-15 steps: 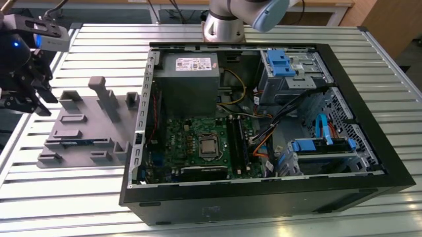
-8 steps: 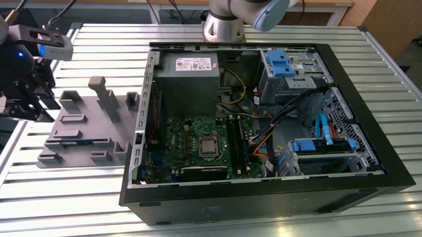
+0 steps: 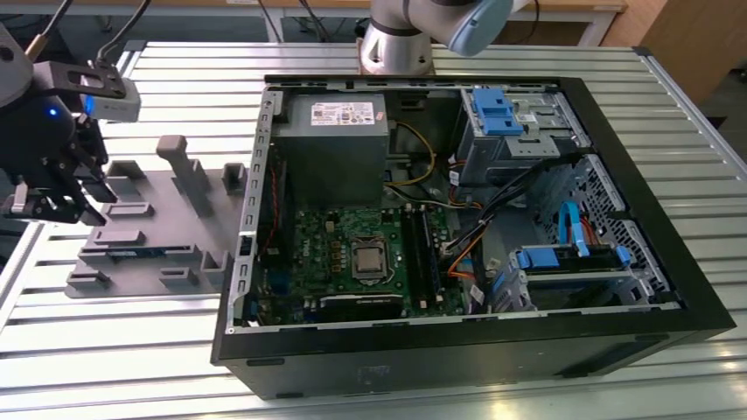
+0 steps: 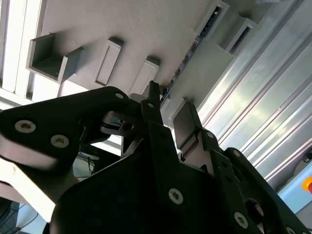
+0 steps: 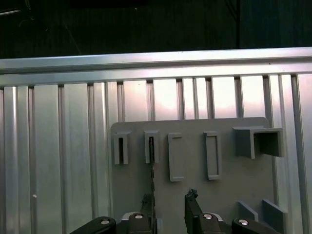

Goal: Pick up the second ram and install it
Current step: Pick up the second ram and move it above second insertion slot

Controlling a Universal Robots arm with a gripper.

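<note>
The second ram [image 5: 152,168] is a thin stick standing on edge in a slot of the grey fixture plate [image 5: 224,195]. In the exterior view it shows as a blue-green strip [image 3: 126,253] between the fixture's [image 3: 164,219] blocks. My gripper [image 3: 56,210] hovers over the fixture's near-left part in the exterior view. In the first wrist view the gripper [image 5: 169,202] is partly open, and the ram's edge runs close beside one finger [image 5: 146,204]. In the second wrist view the gripper [image 4: 168,105] points at the ram [image 4: 192,53], a dark line along the plate [image 4: 146,29].
An open black computer case [image 3: 653,175] lies on the exterior view's right, with a green motherboard [image 3: 338,262] and long black slots [image 3: 421,254] inside. Cables, blue drive brackets and a grey power supply [image 3: 332,131] crowd it. The arm's base [image 3: 397,44] stands behind on the ribbed aluminium table [image 3: 117,350].
</note>
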